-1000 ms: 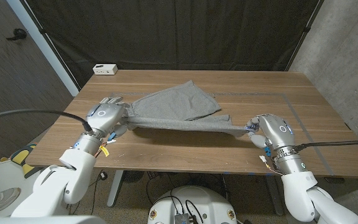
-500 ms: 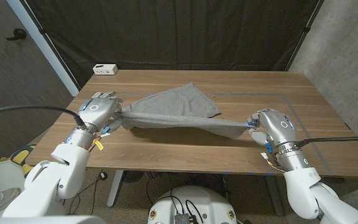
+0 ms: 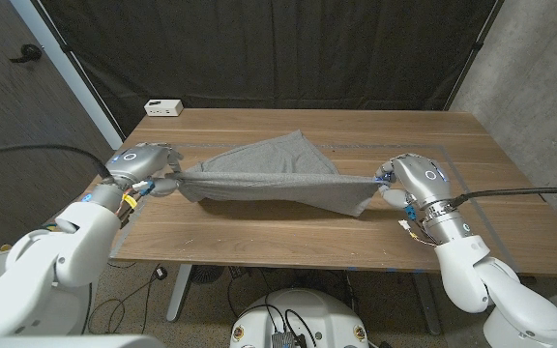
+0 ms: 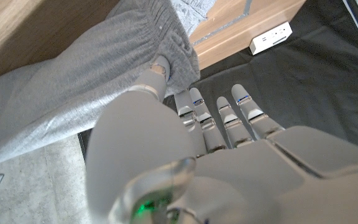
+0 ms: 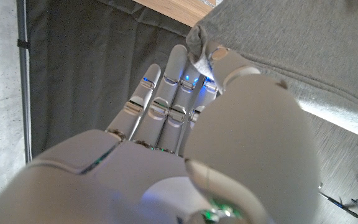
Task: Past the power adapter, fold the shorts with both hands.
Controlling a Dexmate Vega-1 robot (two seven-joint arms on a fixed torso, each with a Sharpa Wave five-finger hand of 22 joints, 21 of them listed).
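— both ends of the shorts (image 3: 277, 174) are held: one corner is pinched in the left hand (image 3: 141, 164), the other in the right hand (image 3: 409, 180). how is the cloth lying?

— its long axis is stretched across the table (image 3: 259, 242), hand to hand, the near edge lifted, the far part draped on the wood.

— and the power adapter (image 3: 163, 107)?

— it is seen at the far left corner, nearer the left hand. a carry away from the robot is judged needed.
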